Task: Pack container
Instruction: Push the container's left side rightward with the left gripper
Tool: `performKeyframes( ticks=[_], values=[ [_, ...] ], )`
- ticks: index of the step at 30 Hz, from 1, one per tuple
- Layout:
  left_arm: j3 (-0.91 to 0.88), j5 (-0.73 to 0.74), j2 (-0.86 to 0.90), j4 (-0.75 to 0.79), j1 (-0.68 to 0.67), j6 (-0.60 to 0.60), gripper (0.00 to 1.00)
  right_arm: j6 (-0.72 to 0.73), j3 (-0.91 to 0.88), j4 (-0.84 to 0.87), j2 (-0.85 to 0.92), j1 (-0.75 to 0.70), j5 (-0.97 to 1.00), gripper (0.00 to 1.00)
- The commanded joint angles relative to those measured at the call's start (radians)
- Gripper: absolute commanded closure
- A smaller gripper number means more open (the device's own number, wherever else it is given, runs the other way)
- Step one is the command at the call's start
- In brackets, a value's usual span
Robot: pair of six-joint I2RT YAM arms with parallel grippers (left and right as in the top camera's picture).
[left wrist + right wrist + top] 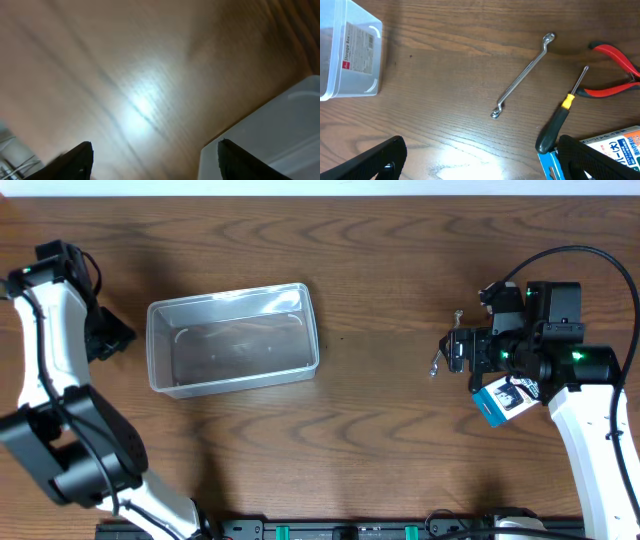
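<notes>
The clear plastic container (232, 340) sits left of centre on the wooden table, with nothing in it that I can see. Its corner shows in the left wrist view (280, 135) and its labelled end in the right wrist view (350, 55). My left gripper (155, 160) is open and holds nothing, just left of the container, low over the wood. My right gripper (480, 160) is open and holds nothing, over the tools at the right. Ahead of it lie a thin steel wrench (522, 75), a screwdriver (562, 117) with a black and yellow handle, and red-handled pliers (615, 70).
A blue and white packet (610, 155) lies by my right finger; it also shows in the overhead view (503, 400). The wrench (437, 360) pokes out beside my right gripper (462, 352). My left arm (45, 360) runs down the left edge.
</notes>
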Motion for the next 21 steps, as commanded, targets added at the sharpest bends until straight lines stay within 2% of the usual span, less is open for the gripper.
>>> performKeyframes(
  ticks=[1, 7, 13, 21],
  values=[
    [-0.002, 0.086, 0.056, 0.023, 0.0, 0.052, 0.27, -0.012, 0.018, -0.001, -0.003, -0.003, -0.011, 0.01],
    [-0.002, 0.258, 0.124, 0.07, -0.003, 0.189, 0.27, -0.02, 0.018, -0.005, -0.003, -0.003, -0.011, 0.01],
    [-0.002, 0.32, 0.121, 0.08, -0.049, 0.337, 0.27, -0.028, 0.018, -0.004, -0.003, -0.003, -0.011, 0.01],
    [-0.002, 0.335, 0.121, 0.122, -0.171, 0.375, 0.27, -0.031, 0.018, -0.002, -0.003, -0.003, -0.011, 0.01]
  ],
)
